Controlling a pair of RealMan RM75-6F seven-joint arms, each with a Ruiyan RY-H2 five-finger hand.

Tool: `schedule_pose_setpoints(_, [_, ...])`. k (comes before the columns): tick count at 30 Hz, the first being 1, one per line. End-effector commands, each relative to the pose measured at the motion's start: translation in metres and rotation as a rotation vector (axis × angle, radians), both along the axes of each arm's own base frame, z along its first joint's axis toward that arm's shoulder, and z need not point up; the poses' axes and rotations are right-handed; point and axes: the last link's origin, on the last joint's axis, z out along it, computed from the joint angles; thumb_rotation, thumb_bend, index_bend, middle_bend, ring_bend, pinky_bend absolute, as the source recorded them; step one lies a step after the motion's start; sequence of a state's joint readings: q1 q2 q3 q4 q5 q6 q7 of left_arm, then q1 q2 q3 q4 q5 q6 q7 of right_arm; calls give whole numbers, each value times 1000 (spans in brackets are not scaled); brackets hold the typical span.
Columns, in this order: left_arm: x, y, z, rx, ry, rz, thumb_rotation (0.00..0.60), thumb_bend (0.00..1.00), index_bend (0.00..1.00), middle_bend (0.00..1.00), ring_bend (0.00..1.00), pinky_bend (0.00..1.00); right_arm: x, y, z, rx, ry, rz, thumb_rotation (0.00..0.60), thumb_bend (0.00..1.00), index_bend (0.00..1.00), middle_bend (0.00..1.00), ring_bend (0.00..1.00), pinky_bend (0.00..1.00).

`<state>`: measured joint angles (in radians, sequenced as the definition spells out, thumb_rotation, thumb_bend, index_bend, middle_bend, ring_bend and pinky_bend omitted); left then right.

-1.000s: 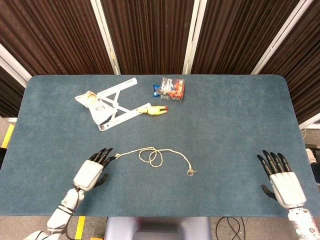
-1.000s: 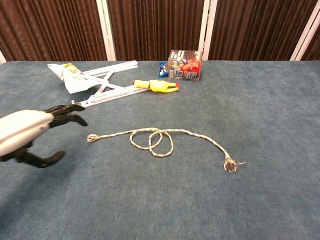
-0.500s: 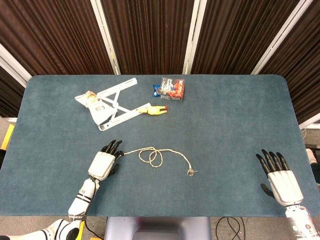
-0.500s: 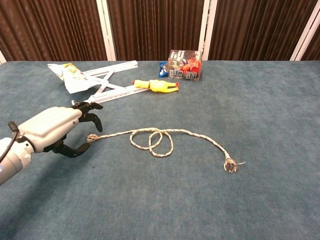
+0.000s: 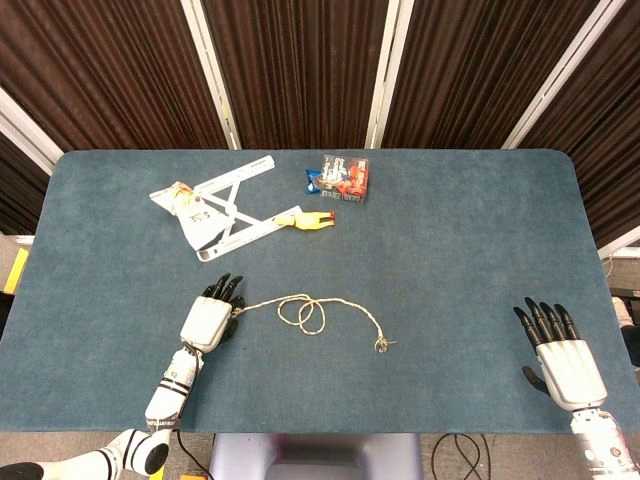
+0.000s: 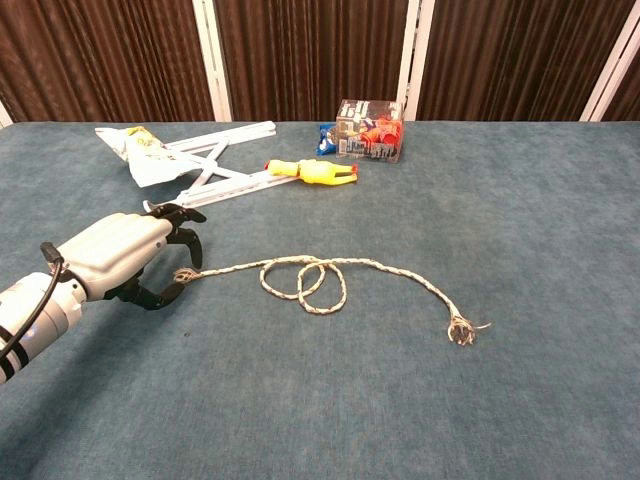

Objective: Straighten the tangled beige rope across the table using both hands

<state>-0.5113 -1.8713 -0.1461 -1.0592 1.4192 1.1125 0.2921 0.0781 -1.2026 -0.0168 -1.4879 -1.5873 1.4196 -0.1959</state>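
Note:
The beige rope (image 5: 310, 312) (image 6: 320, 278) lies on the blue table, with two overlapping loops in its middle and a frayed right end (image 6: 461, 329). My left hand (image 5: 212, 315) (image 6: 128, 256) sits at the rope's left end (image 6: 184, 275). Its fingers curve over that end and the thumb lies beside it, with a gap still showing around the rope. My right hand (image 5: 560, 360) hovers over the table's front right, far from the rope, with its fingers spread and nothing in it. The chest view does not show it.
A white folding rack (image 5: 232, 210) (image 6: 215, 170) with a snack bag on it lies at the back left. Beside it are a yellow rubber chicken (image 5: 305, 220) (image 6: 312, 172), a small blue packet (image 5: 314, 180) and a printed box (image 5: 347, 177) (image 6: 370, 130).
My left hand has slid forward and to the right until its fingers curl around the rope's left end. The rope has not shifted. My right hand has barely moved.

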Motion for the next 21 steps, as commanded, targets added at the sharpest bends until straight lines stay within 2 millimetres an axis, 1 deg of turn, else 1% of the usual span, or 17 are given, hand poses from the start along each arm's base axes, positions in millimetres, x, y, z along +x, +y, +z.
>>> schedule_pose_setpoints(1, [0, 2, -2, 9, 8, -2, 600, 426, 436, 103, 23, 258, 0, 0, 1, -2, -2, 1, 600, 309, 0, 0, 0, 0])
schedule_pose_setpoints(21, [-4, 10, -9, 18, 34, 9, 600, 423, 500, 125, 37, 254, 0, 0, 2, -8, -5, 0, 600, 309, 0, 0, 0, 0])
